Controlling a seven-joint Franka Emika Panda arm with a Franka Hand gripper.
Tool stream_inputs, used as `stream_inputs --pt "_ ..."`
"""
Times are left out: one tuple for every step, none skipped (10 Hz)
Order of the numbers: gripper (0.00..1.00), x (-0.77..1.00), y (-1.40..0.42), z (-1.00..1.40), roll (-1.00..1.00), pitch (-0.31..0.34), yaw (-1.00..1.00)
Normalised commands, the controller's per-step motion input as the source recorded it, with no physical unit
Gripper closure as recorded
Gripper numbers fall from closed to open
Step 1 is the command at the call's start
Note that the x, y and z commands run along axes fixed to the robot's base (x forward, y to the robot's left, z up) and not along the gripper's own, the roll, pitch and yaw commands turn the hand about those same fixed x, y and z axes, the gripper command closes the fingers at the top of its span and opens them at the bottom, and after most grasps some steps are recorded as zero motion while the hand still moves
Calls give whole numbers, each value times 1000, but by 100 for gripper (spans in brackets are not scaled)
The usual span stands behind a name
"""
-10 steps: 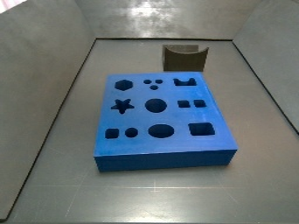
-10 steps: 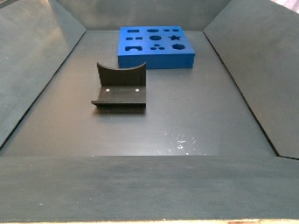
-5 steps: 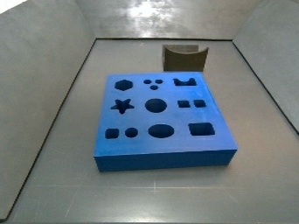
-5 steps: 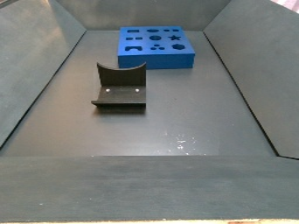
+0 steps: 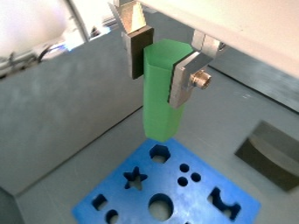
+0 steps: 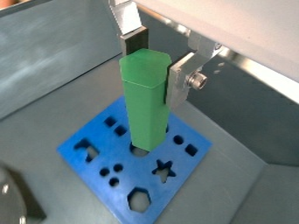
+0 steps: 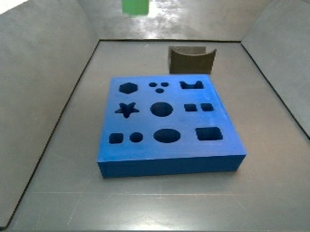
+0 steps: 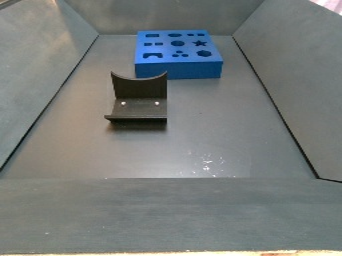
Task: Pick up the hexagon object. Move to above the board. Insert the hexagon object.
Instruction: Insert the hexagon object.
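Observation:
My gripper (image 5: 162,61) is shut on the hexagon object (image 5: 163,94), a tall bright green peg that hangs upright between the silver fingers. Both wrist views show it high above the board (image 5: 205,179), a thick blue slab with dark shaped cut-outs; it also shows as (image 6: 149,101) over the board (image 6: 100,144). In a side view only the peg's lower end (image 7: 136,6) shows at the top edge, well above the board (image 7: 169,122); the gripper itself is out of frame there. The board lies at the far end in a side view (image 8: 181,52), with peg and gripper out of view.
A dark fixture (image 8: 136,103) stands on the floor near the middle of the bin; it also shows beyond the board (image 7: 191,59) and in a wrist view (image 5: 274,153). Grey sloped walls enclose the floor on all sides.
The peg's green lower end has come into a side view at the top edge; before, neither peg nor gripper showed there. Board and fixture have not moved.

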Motion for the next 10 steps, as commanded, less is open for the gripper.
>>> stream_inputs --pt "100 0 20 0 0 0 0" --pt "100 229 366 -760 86 0 157" --pt "100 317 743 -1000 0 0 286" --pt "100 391 657 -1000 0 0 214" --pt "100 386 494 -1000 0 0 91" --pt "100 249 109 -474 -234 -66 0" --pt "100 0 23 0 0 0 0" --pt "100 -140 -43 -1000 260 -163 -69" --pt "100 -169 0 -1000 220 -34 -249" --pt "100 -240 40 -969 260 -23 -297"
